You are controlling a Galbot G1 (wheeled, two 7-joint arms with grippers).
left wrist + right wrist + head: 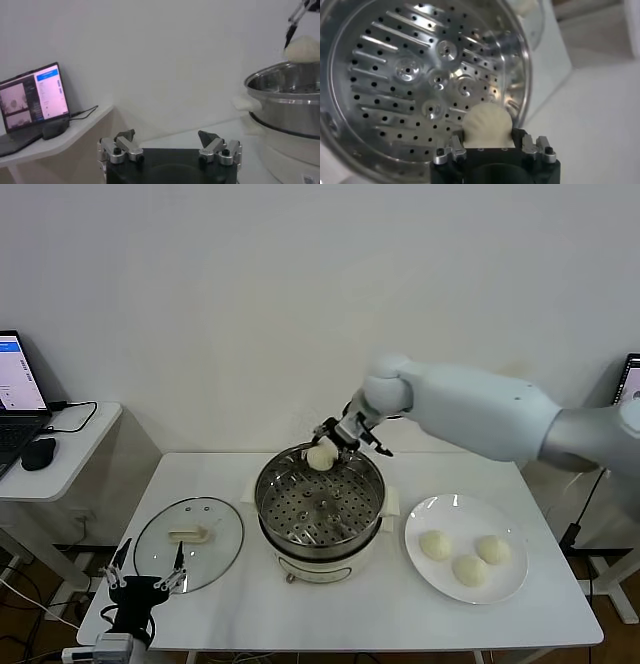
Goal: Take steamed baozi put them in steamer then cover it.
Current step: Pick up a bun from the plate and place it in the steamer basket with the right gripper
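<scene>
Over the far rim of the steamer (320, 509), my right gripper (338, 446) sits with a baozi (321, 456) between its fingers. Wrist view confirms it: bun (487, 126) wedged between the two fingers (451, 151), both touching its sides, so I call it clenched on the bun, jaws only as wide as the bun. Bun is round, no real long axis; pleated top faces toward the wrist camera. It hangs above the tray near the pot wall; I can't tell whether it touches the tray. Right arm reaches in from the right side of the bench (250, 604), gripper angled down and toward the pot.

Steamer stands upright mid-bench, open top, tray flat inside, on its cream base. Only this one bun is at the pot.

Right of the steamer, a white plate (432, 513) holds three more baozi (468, 566) in a loose cluster, close together, well apart from the pot.

Left of the steamer, the cover (189, 542) lies flat on the bench, handle up, bar handle running roughly left-right, near the pot.

My left gripper (146, 582) is parked well above the front left corner of the bench, just beside the cover's near edge, jaws spread wide, holding nothing. Left wrist view shows its fingers (125, 145) apart with the steamer off to one side.

Side table with laptop (18, 399) and mouse (38, 453) stands further left.
</scene>
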